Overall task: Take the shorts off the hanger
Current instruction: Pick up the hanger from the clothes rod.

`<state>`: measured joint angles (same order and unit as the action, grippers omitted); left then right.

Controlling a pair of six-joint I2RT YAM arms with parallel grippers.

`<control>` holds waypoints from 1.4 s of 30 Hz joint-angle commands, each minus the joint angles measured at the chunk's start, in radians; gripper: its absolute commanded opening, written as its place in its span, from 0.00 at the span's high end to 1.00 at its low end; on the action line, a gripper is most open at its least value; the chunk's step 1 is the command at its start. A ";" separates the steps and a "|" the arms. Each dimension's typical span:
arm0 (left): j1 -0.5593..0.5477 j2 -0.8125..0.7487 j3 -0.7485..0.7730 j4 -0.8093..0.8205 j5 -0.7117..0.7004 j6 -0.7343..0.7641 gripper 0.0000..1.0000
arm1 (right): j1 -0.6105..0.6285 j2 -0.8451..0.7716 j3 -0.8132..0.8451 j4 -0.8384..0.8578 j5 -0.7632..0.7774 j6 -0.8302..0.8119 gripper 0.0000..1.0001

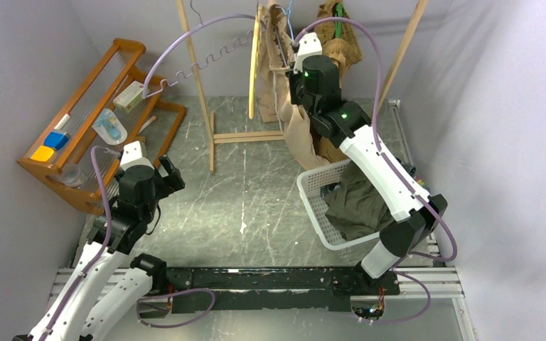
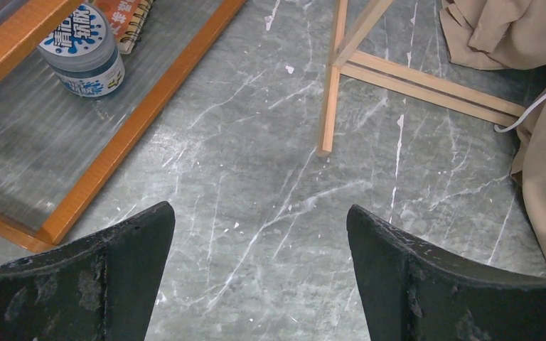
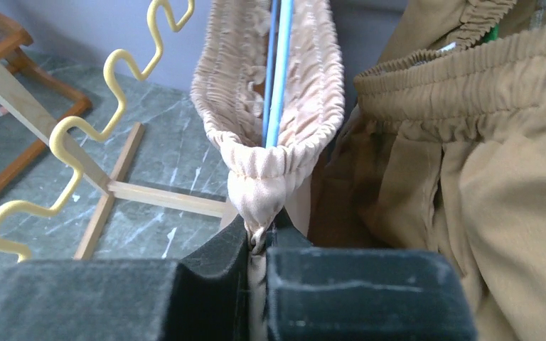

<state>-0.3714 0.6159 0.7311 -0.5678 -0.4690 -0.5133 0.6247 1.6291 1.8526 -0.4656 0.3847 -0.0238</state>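
the right fingers (image 3: 236, 249) are pressed together, pinching a puckered fold of the beige shorts (image 3: 263, 177) at the low end of the waistband. the cloth sits right in the seam between the two black pads and runs down out of sight between them. the beige shorts hang on a thin blue hanger (image 3: 279, 71), whose rods run up the middle of the gathered, ruffled elastic band. the fabric is soft, pale and finely crinkled.

just to the right, touching or nearly touching the beige pair, hang the tan-brown shorts (image 3: 469, 177). they are a heavier, smoother weave with a ribbed elastic waist, and hang from a green hanger (image 1: 338, 27). left of the beige pair is a yellow hanger (image 3: 78, 142) with a wavy, serpentine arm, in front of the pale wooden rack (image 3: 163, 199).

the olive shorts (image 1: 359, 206) lie crumpled in a white slotted basket (image 1: 313, 188) on the bench beside the right arm.

the left fingers (image 2: 124, 256) are spread wide and hold nothing, well apart from all the shorts. they hover over the grey, white-veined bench (image 2: 270, 177), near an orange wooden shelf (image 2: 135, 121) that carries a round jar (image 2: 85, 50) with a blue-and-white label.
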 commanded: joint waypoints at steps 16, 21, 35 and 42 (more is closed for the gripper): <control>-0.001 0.026 0.023 -0.019 -0.031 -0.015 0.06 | 0.002 -0.099 -0.013 0.208 0.064 0.027 1.00; -0.001 0.031 0.027 -0.023 -0.031 -0.017 0.06 | 0.005 -0.112 0.001 0.141 0.075 0.057 1.00; -0.001 0.028 0.027 -0.023 -0.031 -0.017 0.05 | 0.006 -0.251 -0.170 -0.034 -0.164 0.171 1.00; -0.001 0.050 0.030 -0.020 -0.015 -0.006 0.05 | 0.006 -0.364 -0.318 -0.066 -0.159 0.251 1.00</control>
<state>-0.3714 0.6556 0.7311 -0.5777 -0.4854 -0.5236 0.6289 1.3361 1.5845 -0.5282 0.2417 0.1726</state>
